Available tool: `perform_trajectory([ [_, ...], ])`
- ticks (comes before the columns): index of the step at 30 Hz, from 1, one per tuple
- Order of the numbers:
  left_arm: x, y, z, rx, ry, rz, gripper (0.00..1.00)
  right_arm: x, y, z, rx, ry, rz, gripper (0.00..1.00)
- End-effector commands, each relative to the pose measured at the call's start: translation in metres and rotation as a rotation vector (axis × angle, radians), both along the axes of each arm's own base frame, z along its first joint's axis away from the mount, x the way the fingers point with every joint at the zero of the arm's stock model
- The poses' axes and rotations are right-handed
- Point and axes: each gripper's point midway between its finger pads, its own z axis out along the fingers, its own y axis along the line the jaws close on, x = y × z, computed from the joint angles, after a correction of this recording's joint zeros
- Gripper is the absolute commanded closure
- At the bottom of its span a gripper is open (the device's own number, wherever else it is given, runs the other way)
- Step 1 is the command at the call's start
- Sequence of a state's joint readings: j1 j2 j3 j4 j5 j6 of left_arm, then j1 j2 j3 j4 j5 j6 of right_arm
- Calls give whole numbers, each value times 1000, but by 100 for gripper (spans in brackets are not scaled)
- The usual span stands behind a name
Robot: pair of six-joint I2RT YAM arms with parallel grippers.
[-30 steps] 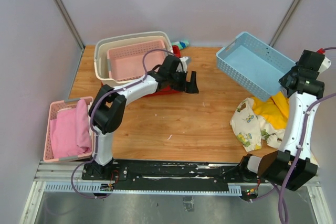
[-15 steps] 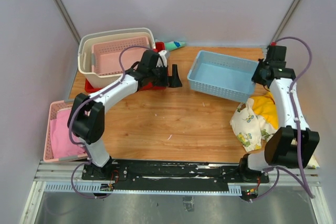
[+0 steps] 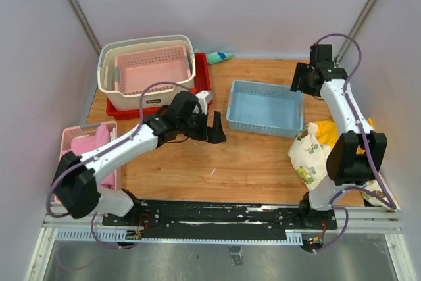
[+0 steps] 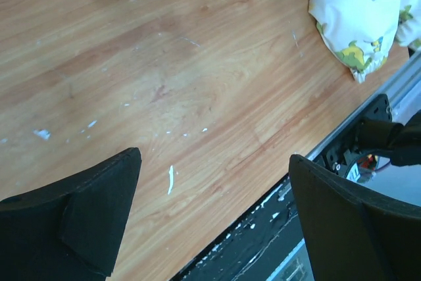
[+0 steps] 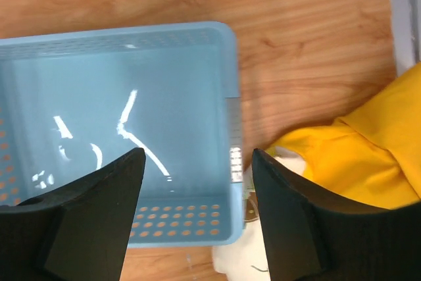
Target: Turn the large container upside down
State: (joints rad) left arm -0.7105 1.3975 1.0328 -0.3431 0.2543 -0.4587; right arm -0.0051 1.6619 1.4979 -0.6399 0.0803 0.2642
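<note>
Currently the cream basket [image 3: 112,87] is sitting upright at ten o'clock on the table [image 3: 250,156], resting on a red tray [image 3: 202,74] with a pink basket [image 3: 152,70] nested inside. The left claw [image 4: 214,162] is hanging apart over bare wood near the centre. The right claw [image 5: 197,156] is gaping, empty, over a blue basket's [image 3: 263,106] three o'clock edge.

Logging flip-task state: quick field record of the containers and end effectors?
large container: upright, opening up, on red tray, far left
inside it: pink basket
blue basket: upright on table, centre right
left end effector: open, empty, over table
right end effector: open, empty, above blue basket's rim
flip: not yet done
</note>
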Motion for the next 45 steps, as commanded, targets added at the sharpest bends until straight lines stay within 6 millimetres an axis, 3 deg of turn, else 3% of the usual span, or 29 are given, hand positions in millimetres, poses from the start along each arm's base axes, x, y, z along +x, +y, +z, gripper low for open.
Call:
perform_trajectory([
  [1, -6, 29, 22, -1, -46, 122, 1, 4, 71, 41, 54, -107, 121, 33],
  [4, -4, 50, 36, 6, -95, 215, 1, 4, 125, 33, 81, -93, 183, 38],
  [7, 0, 68, 44, -5, -153, 318, 1, 5, 169, 13, 97, -37, 202, 41],
  [13, -9, 93, 48, -67, -238, 399, 1, 4, 236, -31, 113, 94, 274, 34],
  [14, -11, 94, 49, -73, -242, 401, 1, 4, 243, -31, 127, 94, 279, 33],
  [15, -12, 96, 50, -76, -242, 402, 1, 6, 249, -46, 124, 120, 277, 32],
  [18, -16, 95, 51, -74, -231, 385, 1, 10, 263, -64, 126, 142, 288, 32],
  [20, -17, 93, 48, -73, -216, 376, 1, 13, 269, -74, 130, 157, 290, 35],
  [25, -19, 88, 45, -81, -199, 357, 1, 14, 273, -84, 133, 182, 289, 61],
  [28, -18, 86, 46, -87, -202, 354, 1, 10, 273, -66, 151, 158, 306, 96],
  [29, -17, 85, 47, -87, -206, 351, 1, 8, 274, -53, 162, 138, 319, 99],
  [35, -6, 91, 57, -25, -239, 375, 1, -7, 270, 14, 200, 30, 414, 100],
  [37, -1, 91, 63, -1, -257, 366, 1, -12, 279, 38, 268, -10, 473, 100],
  [41, 4, 84, 88, -26, -301, 336, 1, -21, 295, 94, 550, -72, 572, 100],
  [45, 5, 83, 114, -68, -334, 319, 1, -24, 290, 138, 833, -131, 600, 100],
])
